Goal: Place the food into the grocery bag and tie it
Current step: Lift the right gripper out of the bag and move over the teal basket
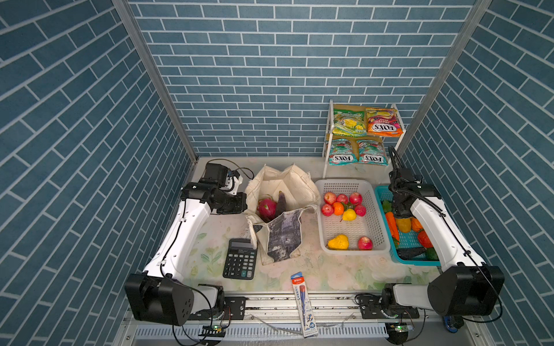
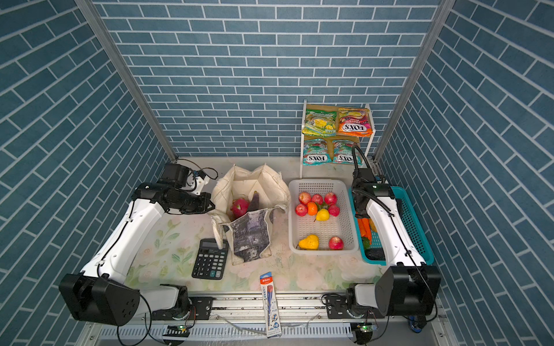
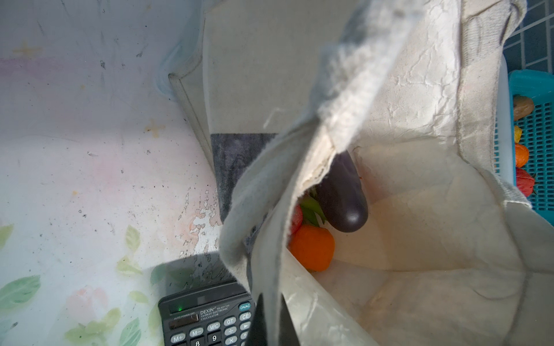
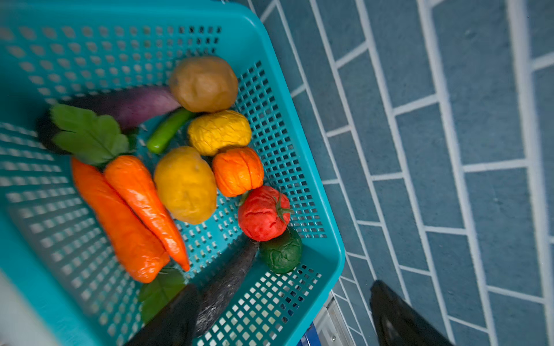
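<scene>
The grocery bag [image 1: 287,182] stands mid-frame on the counter [image 1: 314,269], with the dragon fruit [image 1: 266,207] and eggplant [image 1: 281,201] inside. Left fingers [image 3: 259,323] pinch its rim. The right fingers [image 4: 398,323] spread wide over the teal basket [image 1: 416,263] at right. If the cloth slips free, the mouth may sag shut.

Floral table [image 1: 314,260]: grocery bag [image 1: 284,236], calculator [image 1: 239,263], white basket [image 1: 371,221]

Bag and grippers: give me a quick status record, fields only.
bag: open, untied
in bag: dragon fruit, eggplant, orange
left gripper: shut on bag rim
right gripper: open, over teal basket, empty
candy packets: on shelf, not bagged
</scene>
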`<act>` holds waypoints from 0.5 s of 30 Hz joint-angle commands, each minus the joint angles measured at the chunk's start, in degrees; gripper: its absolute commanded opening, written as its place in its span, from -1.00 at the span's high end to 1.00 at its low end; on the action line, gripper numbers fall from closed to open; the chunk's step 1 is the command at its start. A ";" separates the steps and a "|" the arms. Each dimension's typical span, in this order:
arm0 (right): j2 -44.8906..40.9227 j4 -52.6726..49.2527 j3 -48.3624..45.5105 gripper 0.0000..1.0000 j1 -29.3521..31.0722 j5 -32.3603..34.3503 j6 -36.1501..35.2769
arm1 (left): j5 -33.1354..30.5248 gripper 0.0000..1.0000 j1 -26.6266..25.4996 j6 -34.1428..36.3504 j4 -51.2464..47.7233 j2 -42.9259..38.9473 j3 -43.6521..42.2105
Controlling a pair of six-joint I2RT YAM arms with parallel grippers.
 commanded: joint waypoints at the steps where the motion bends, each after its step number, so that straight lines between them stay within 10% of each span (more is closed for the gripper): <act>1: 1.57 4.73 -2.20 -0.80 -2.95 -1.37 -5.11 | -0.87 1.00 0.28 0.71 -2.47 -0.27 1.05; 15: 14.01 10.16 -4.27 -0.84 -12.26 -7.44 -6.16 | -1.05 1.00 0.27 1.04 -2.25 -0.67 0.08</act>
